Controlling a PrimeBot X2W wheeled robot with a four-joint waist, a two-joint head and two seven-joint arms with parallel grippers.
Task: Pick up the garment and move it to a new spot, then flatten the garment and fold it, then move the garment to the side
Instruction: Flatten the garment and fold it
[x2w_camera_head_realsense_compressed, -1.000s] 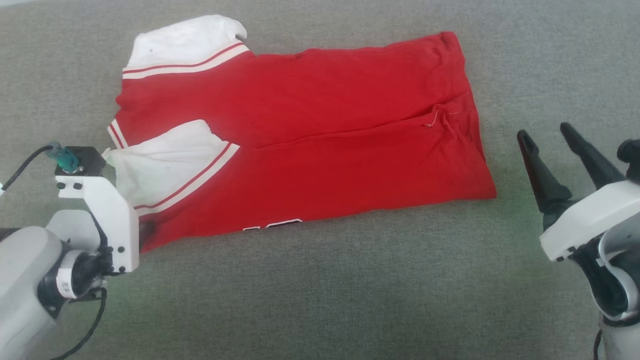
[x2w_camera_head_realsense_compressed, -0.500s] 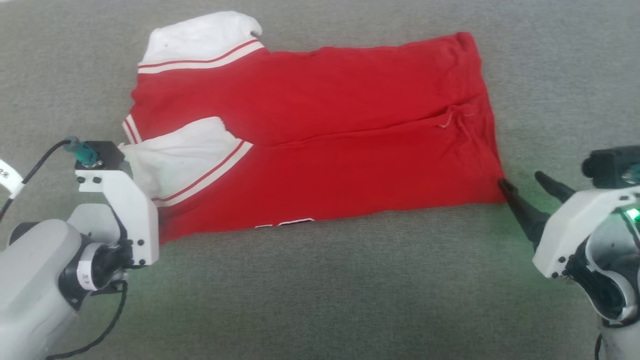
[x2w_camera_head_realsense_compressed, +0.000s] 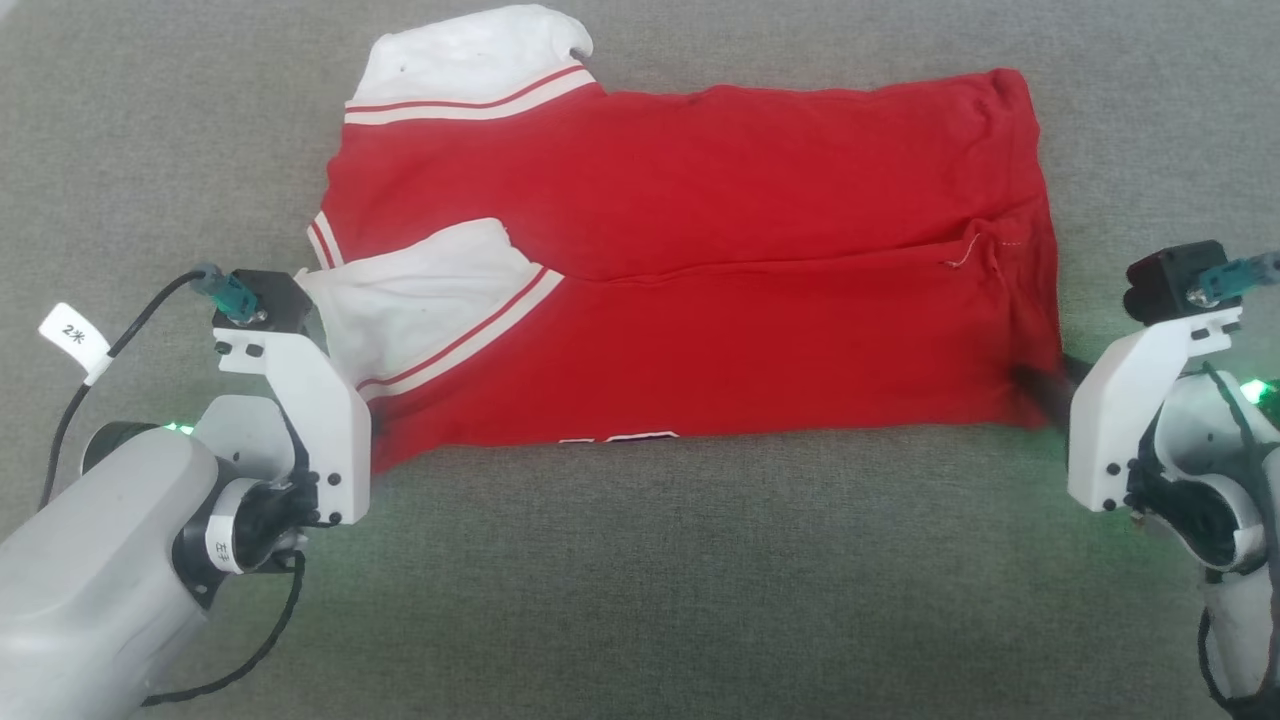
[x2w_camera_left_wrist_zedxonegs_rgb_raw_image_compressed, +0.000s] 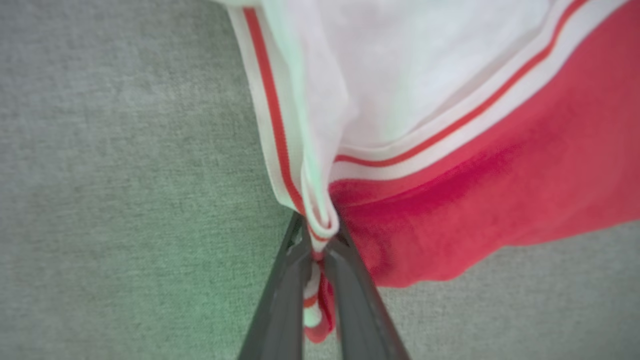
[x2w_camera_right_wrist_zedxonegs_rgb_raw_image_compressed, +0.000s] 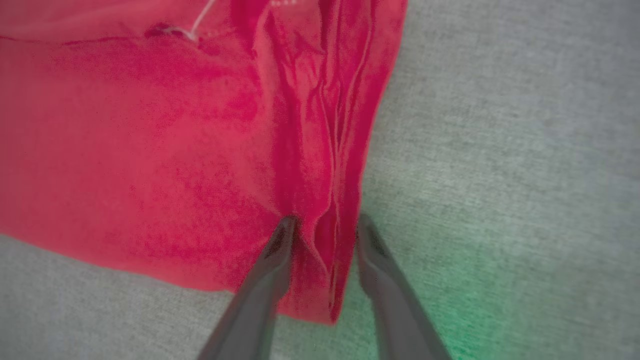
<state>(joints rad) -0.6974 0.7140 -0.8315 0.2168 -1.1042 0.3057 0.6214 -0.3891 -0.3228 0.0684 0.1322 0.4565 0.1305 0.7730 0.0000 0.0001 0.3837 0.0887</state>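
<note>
Since a second ago the right gripper (x2w_camera_right_wrist_zedxonegs_rgb_raw_image_compressed: 325, 222) has come down onto the near right corner of the one garment (x2w_camera_head_realsense_compressed: 700, 250). That red jersey lies folded lengthwise on the grey cloth surface (x2w_camera_head_realsense_compressed: 640, 580), collar end to the left and hem to the right. In the right wrist view the two dark fingers (x2w_camera_right_wrist_zedxonegs_rgb_raw_image_compressed: 270, 260) straddle the bunched hem edge. One rests on the red cloth and the other on the grey just beside it, with a gap between them, so this claw is not yet clenched. The left gripper (x2w_camera_left_wrist_zedxonegs_rgb_raw_image_compressed: 320, 235) is pinched tight on the red-and-white striped trim (x2w_camera_left_wrist_zedxonegs_rgb_raw_image_compressed: 272, 110) at the near left corner, with cloth squeezed between its two fingers. Two white sleeves show, one at the far left corner (x2w_camera_head_realsense_compressed: 470, 50) and one folded over the red body (x2w_camera_head_realsense_compressed: 420, 300). A sliver of the white-outlined number (x2w_camera_head_realsense_compressed: 620, 437) peeks out at the near edge.
</note>
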